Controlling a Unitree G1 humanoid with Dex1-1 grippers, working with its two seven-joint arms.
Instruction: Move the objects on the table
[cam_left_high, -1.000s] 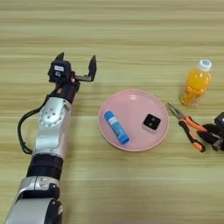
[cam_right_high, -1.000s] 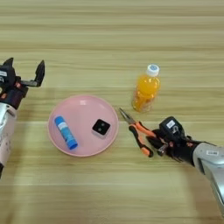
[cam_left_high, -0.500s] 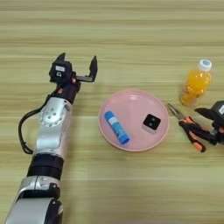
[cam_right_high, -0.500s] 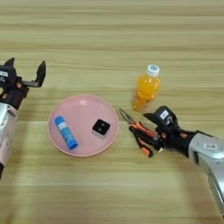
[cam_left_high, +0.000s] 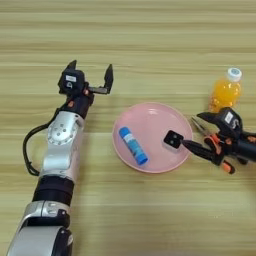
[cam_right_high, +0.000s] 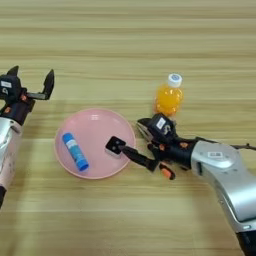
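Right of centre on the wooden surface (cam_left_high: 150, 40), the right claw (cam_right_high: 142, 140) reaches, spread, toward the small black square block (cam_right_high: 115, 146) on the round pink plate (cam_right_high: 95, 131), having come leftward over the orange-handled pliers (cam_right_high: 162, 167). Its lower finger could nudge the block away. The left claw (cam_left_high: 90, 75) stays spread, idle.

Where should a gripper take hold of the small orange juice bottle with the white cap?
Probably around the body of the small orange-juice bottle, coming in level from its far or right side: it stands upright, its cap is narrow, and the right gripper and orange-handled pliers crowd its near side.
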